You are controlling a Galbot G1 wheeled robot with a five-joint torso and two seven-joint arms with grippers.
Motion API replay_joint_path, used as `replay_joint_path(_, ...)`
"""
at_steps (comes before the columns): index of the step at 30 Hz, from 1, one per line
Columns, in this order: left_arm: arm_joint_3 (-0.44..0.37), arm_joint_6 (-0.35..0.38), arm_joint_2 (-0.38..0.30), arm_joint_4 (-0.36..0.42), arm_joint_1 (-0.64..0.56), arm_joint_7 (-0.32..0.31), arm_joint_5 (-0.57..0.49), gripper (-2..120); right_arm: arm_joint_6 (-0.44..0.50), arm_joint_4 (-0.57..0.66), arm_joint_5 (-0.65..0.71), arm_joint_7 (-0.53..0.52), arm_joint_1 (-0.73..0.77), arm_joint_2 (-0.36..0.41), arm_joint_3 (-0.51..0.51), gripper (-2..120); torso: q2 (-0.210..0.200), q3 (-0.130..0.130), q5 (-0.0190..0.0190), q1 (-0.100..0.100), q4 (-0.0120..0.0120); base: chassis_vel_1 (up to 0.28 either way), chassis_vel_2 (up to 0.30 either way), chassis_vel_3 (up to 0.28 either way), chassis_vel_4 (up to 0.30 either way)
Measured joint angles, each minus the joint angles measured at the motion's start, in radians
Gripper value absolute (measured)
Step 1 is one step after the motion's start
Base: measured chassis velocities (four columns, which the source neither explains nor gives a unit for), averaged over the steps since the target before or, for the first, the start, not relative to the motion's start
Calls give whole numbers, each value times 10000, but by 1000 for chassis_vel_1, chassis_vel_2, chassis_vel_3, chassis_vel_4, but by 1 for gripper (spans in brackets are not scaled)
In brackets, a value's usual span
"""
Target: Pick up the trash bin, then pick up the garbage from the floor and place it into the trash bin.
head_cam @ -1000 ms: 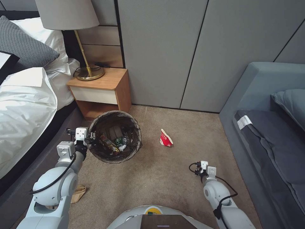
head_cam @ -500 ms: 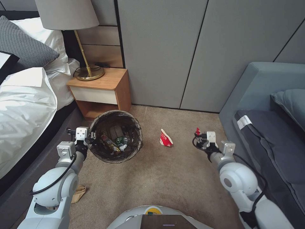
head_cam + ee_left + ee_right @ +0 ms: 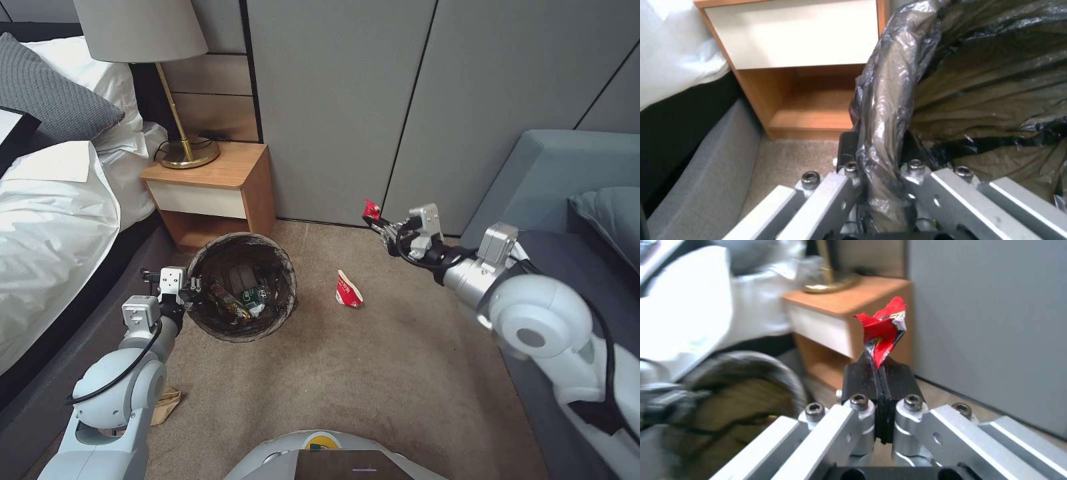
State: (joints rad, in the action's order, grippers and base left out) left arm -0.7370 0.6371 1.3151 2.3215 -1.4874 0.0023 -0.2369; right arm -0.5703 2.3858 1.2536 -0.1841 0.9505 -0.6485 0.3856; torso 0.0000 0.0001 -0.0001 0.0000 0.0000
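Note:
The trash bin [image 3: 241, 287], lined with a dark bag, hangs just above the floor [image 3: 347, 373] in front of the nightstand. My left gripper [image 3: 192, 287] is shut on its near-left rim [image 3: 882, 110]. Wrappers and a small bottle lie inside the bin. My right gripper [image 3: 375, 219] is raised right of the bin, shut on a small red wrapper [image 3: 882, 331], a piece of the garbage. A red and white paper cup [image 3: 348, 290] lies on the carpet between the bin and the right arm. A flattened brown paper bag [image 3: 165, 403] rests by my left arm.
A wooden nightstand [image 3: 213, 190] with a brass lamp [image 3: 187, 150] stands behind the bin. The bed [image 3: 53, 220] runs along the left, and a grey sofa [image 3: 573, 267] lines the right. Grey wall panels [image 3: 400, 100] close the back.
My right arm has swung up and forward from low near the base to a raised spot right of the bin, carrying the red wrapper. The left arm and bin barely moved.

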Motion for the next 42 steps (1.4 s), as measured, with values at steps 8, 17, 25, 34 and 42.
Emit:
replay_joint_path(8,73,58,-36,-31,87,9,23,0,-548,23,1426,525,-2700,1079,-1228,0,-1,0,1,0,-1,0,0,0,0)
replay_joint_path(17,225,168,-290,282,155,256,17,0,-807,13,2567,582,-5536,797,-4032,0,-1,0,2,0,1,0,0,0,0)
replay_joint_path(25,278,168,-390,696,82,529,-255,0,-879,230,3339,264,-6478,433,-5341,0,0,-1,1,0,0,0,0,0,0)
replay_joint_path(34,324,140,-464,940,67,645,-254,0,-934,709,5236,-439,-6941,216,-6152,0,0,-1,1,0,-1,0,0,0,0)
replay_joint_path(42,311,102,-395,1027,24,660,-201,0,-963,1117,5954,-1154,-6811,103,-6566,0,0,-2,0,0,0,0,0,0,0)
